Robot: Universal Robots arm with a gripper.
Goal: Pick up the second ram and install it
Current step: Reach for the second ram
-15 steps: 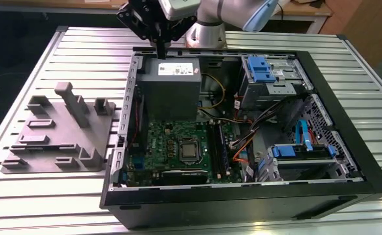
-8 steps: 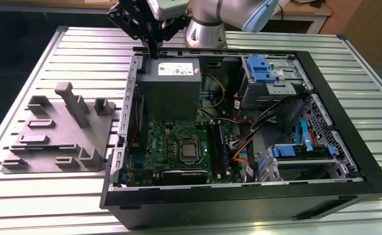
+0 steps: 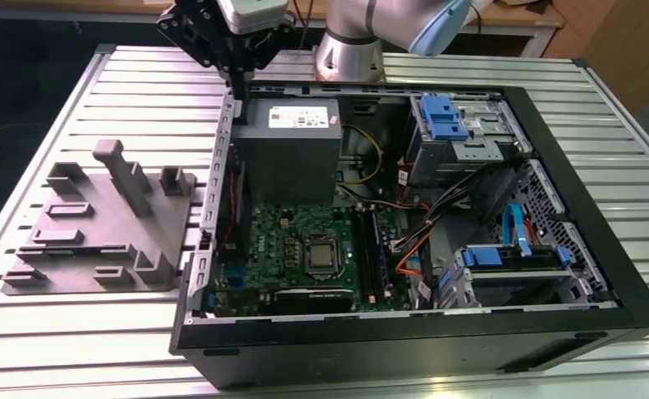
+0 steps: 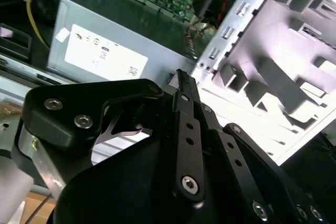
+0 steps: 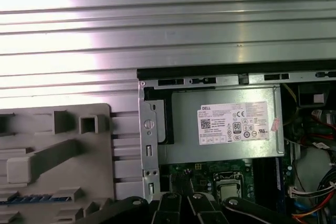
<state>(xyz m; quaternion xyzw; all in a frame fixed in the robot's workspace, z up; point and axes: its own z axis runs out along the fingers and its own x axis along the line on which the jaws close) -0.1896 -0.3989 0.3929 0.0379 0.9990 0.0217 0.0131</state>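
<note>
The second ram (image 5: 37, 199) is a thin blue-green stick lying in a slot of the grey fixture (image 3: 91, 220), which stands on the table at the exterior view's left of the open computer case (image 3: 413, 208). My gripper (image 3: 238, 81) hangs above the case's back left corner, over the wall beside the grey power supply (image 3: 288, 145). Its black fingers (image 4: 181, 80) come together to a narrow tip with nothing between them. The ram lies well apart from the gripper. Black slot rails (image 3: 377, 249) run beside the green motherboard (image 3: 302, 249).
The slatted metal table (image 3: 135, 83) carries the case and the fixture. Inside the case are blue drive brackets (image 3: 446, 116), orange and black cables (image 3: 413, 249) and a yellow cable (image 3: 369, 158). The fixture's tall post (image 3: 119, 170) stands up near the case wall.
</note>
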